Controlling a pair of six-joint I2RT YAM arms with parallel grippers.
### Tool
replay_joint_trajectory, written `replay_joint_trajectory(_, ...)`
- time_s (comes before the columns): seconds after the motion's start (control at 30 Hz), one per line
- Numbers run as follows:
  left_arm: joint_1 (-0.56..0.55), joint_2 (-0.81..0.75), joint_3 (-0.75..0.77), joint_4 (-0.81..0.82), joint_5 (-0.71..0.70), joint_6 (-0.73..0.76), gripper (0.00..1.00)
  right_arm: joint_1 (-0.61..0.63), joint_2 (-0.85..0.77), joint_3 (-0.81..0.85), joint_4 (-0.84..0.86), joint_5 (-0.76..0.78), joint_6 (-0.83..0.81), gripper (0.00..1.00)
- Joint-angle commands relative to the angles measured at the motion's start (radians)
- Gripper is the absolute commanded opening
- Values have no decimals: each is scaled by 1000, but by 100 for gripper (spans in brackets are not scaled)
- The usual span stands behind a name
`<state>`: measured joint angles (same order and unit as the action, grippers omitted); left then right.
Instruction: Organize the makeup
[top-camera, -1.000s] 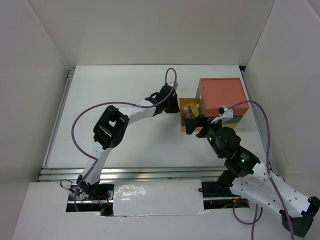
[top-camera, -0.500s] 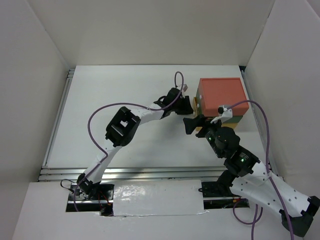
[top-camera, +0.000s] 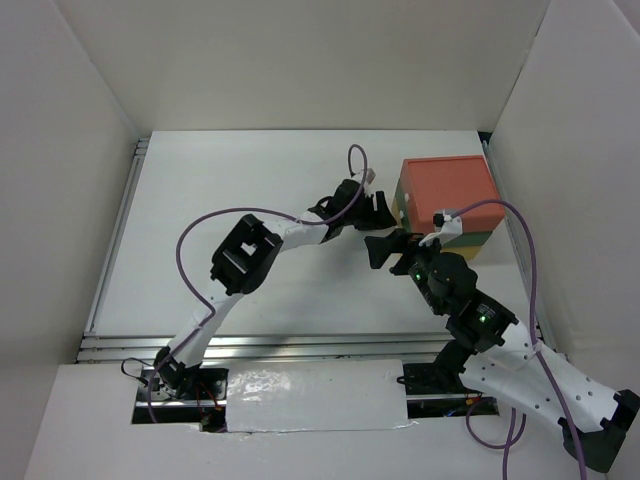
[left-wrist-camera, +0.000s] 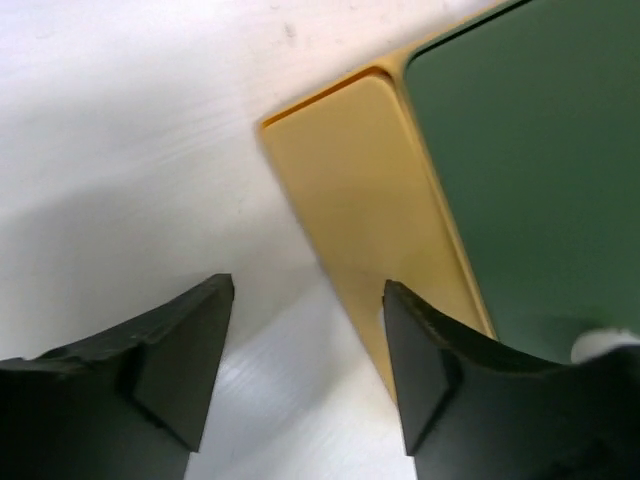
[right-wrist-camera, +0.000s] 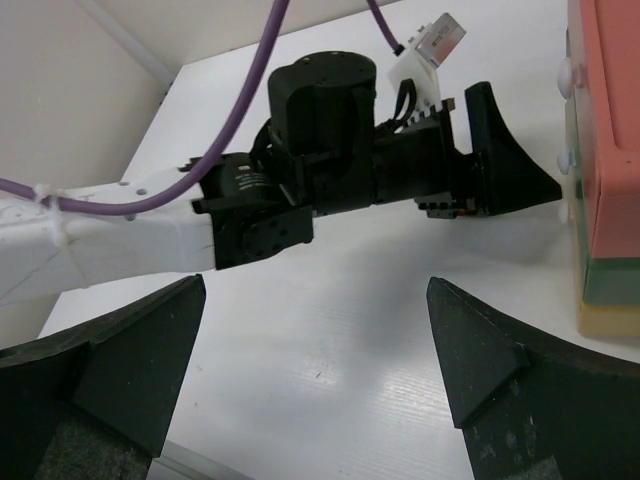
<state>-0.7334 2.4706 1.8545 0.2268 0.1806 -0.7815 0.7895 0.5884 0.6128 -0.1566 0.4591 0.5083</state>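
Now that the yellow drawer (left-wrist-camera: 370, 200) is pushed shut, tidying seems finished.
Left fingers (left-wrist-camera: 180, 350) have spread open at its front; right fingers (right-wrist-camera: 130, 350) gape empty.

I can read no text, label, brand, number or sign in any of my views. The drawer box (top-camera: 445, 195) shows only plain red, green and yellow faces. The white connector (right-wrist-camera: 437, 40) on the purple cable (right-wrist-camera: 262, 60) carries nothing I can make out.
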Motion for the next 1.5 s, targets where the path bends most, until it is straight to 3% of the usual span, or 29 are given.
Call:
replay_joint_trajectory(0.0,3,-105,-108,-10,-105,-19,76,1,11,-1,57,3,7,100)
replay_joint_trajectory(0.13,45,-258,-222,-89,-225,-38,90,1,19,-1,61,-11,9,100)
replay_joint_trajectory(0.17,54,-297,-248,-108,-246,-29,99,1,16,-8,72,-13,7,100)
replay_joint_trajectory(0.3,80,-519,-386,-280,-443,13,99,2,-33,-38,111,-39,-13,100)
replay_joint_trajectory(0.47,103,-856,-486,-648,-726,8,99,4,-70,13,27,16,-10,100)
replay_joint_trajectory(0.67,135,-1289,-719,-871,-805,-27,99,4,-130,209,-204,16,-25,100)
replay_joint_trajectory(0.77,146,-1557,-747,-961,-851,7,99,5,-156,321,-342,15,-36,100)
replay_joint_trajectory(0.9,149,-1763,-716,-1079,-898,86,99,5,-165,497,-574,4,-54,100)
replay_joint_trajectory(1.13,150,-1995,-643,-1262,-1001,136,99,5,-237,640,-790,95,-93,100)
replay_joint_trajectory(1.47,149,-2119,-640,-1261,-961,199,99,5,-276,624,-799,69,-86,100)
